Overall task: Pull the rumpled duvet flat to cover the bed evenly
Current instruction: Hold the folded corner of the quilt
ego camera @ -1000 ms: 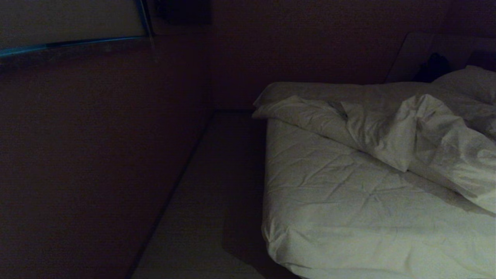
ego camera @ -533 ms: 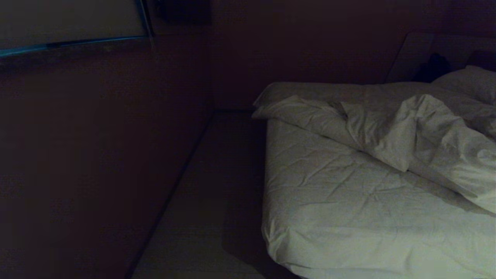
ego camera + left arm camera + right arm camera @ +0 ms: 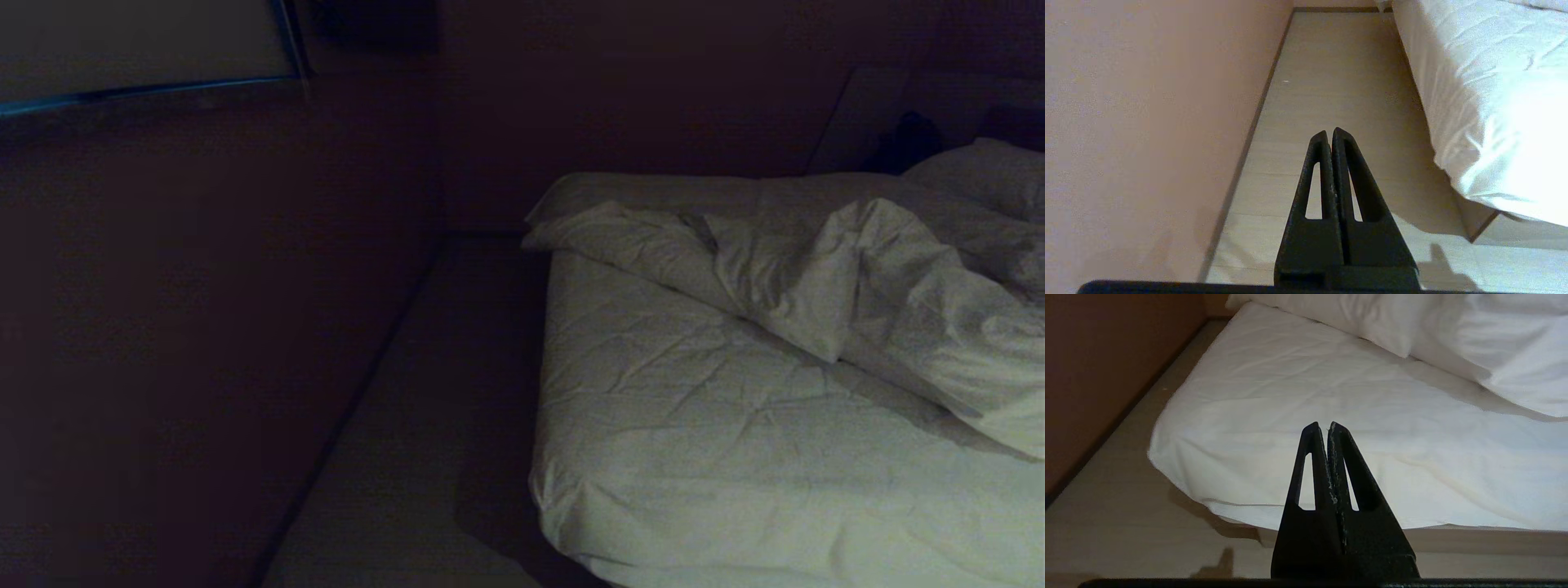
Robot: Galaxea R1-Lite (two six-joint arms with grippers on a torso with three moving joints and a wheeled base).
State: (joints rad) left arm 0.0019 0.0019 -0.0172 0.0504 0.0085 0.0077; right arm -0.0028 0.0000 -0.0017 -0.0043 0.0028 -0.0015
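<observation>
The whole head view has shifted slightly, so the camera has turned a little; nothing on the bed has moved. The duvet lies bunched toward the bed's far end, untouched. Left gripper and right gripper are clenched empty short of the bed.

Duvet runs off head view's right edge; far extent unseen. Pillow cut by same edge. Bed cropped at bottom and right. Dark object beyond bed too dim to identify. Neither arm inside head view.
</observation>
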